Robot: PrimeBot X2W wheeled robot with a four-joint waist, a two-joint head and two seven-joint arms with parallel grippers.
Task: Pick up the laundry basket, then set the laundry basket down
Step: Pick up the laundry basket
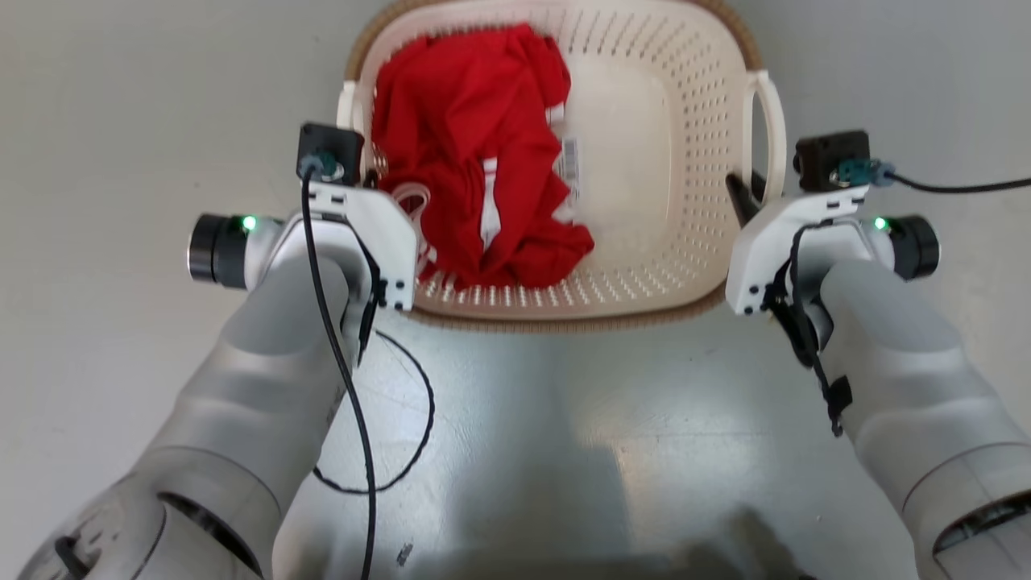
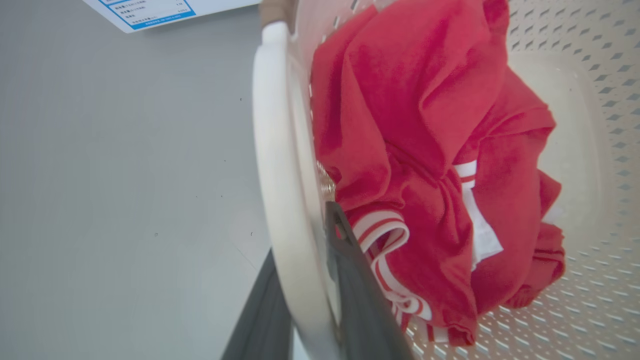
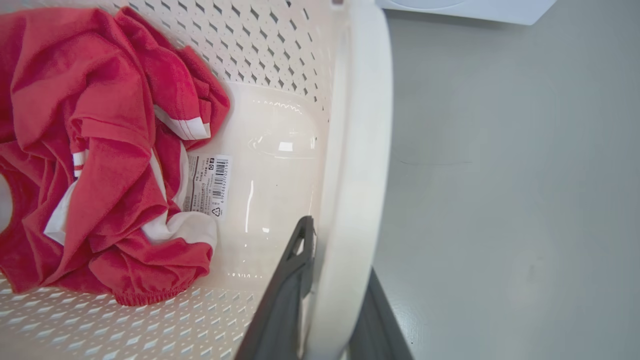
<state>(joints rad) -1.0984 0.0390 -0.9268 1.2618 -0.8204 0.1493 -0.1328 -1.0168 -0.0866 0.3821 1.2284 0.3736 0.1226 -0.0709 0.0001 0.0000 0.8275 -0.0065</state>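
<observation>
The laundry basket (image 1: 636, 121) is cream-white and perforated, with a brown rim, and sits on the floor at the top centre of the head view. A red garment (image 1: 475, 153) with white stripes lies in its left half. My left gripper (image 1: 370, 169) is shut on the basket's left loop handle (image 2: 272, 150); the dark fingers (image 2: 350, 270) stand on either side of the white loop. My right gripper (image 1: 745, 197) is shut on the right loop handle (image 3: 357, 150), one finger (image 3: 292, 270) inside the basket and the other outside.
Smooth grey floor (image 1: 121, 121) surrounds the basket. A black cable (image 1: 403, 435) loops over the floor below my left wrist. The edge of a white appliance with a blue-bordered label (image 2: 150, 10) shows beyond the basket. A barcode sticker (image 3: 210, 182) lies on the basket's bottom.
</observation>
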